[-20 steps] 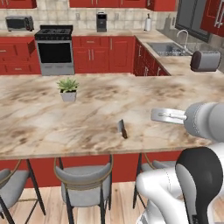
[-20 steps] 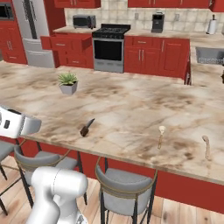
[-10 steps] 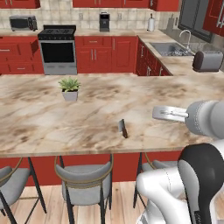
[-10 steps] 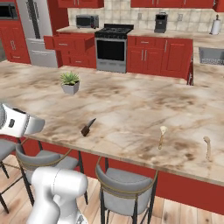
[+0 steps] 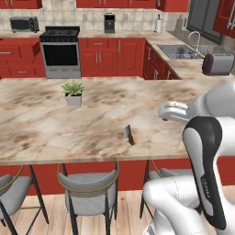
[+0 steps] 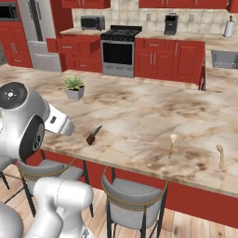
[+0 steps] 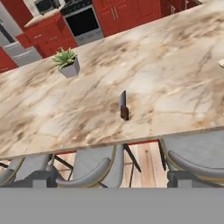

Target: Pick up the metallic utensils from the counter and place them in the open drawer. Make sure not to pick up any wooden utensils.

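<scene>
Base nearly still: whole scene has barely shifted in both base views over the last second, so the arm moved, not the objects.

Left base view: counter point(image 5: 55, 124) fills the middle; knife point(image 5: 129, 134) lies near its front edge, about 4 o'clock from the potted plant point(image 5: 72, 93). Arm's white wrist sits at 3 o'clock of the knife, well apart, above the counter. Toaster point(image 5: 216, 64) on the far counter by the sink point(image 5: 181, 52).

Right base view: same knife point(image 6: 93, 135) at 5 o'clock from the plant, untouched. Two pale tan spoon-like utensils lie to its 3 o'clock: nearer one point(image 6: 172, 144), farther one point(image 6: 221, 156); both look wooden, so avoid. Open drawer point(image 6: 73, 45) left of the stove, far across the room.

Hand view: knife point(image 7: 123, 105) near centre, blade pointing to 12 o'clock, dark handle toward the counter edge; stools below. Fingertips not visible, but jaws stand fully apart and nothing is held.

Judgement: approach phase; knife is lined up as first pick, no metal spoon spotted yet.
</scene>
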Robot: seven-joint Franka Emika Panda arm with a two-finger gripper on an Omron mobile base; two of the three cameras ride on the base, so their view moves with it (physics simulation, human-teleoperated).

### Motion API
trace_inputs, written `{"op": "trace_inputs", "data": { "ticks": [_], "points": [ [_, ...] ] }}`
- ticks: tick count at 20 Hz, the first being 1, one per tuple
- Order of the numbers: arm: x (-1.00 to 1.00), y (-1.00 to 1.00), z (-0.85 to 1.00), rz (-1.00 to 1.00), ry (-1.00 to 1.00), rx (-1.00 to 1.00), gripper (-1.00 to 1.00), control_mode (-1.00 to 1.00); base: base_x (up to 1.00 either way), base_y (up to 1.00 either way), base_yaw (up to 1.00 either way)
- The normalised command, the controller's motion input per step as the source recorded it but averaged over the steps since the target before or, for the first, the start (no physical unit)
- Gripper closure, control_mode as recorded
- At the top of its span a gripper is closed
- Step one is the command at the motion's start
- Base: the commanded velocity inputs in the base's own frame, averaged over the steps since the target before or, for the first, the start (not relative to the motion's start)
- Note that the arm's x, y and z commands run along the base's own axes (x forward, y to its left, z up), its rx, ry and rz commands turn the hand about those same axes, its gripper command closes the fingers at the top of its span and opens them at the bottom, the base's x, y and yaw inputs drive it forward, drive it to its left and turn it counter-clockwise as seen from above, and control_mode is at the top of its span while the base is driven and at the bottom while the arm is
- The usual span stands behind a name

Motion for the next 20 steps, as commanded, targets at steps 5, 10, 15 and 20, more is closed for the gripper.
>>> {"op": "trace_inputs", "data": {
  "ticks": [5,10,15,20],
  "points": [
    [0.85,0.00,-0.53,0.00,0.02,0.03,-1.00,-1.00,0.00,0.00,0.00],
    [0.73,0.01,-0.54,0.00,0.12,0.00,-1.00,-1.00,0.00,0.00,0.00],
    [0.50,0.20,-0.70,0.00,0.15,-0.04,-1.00,-1.00,0.00,0.00,0.00],
    [0.34,0.20,-0.47,0.00,0.23,-0.09,-1.00,-1.00,0.00,0.00,0.00]
  ]
}}
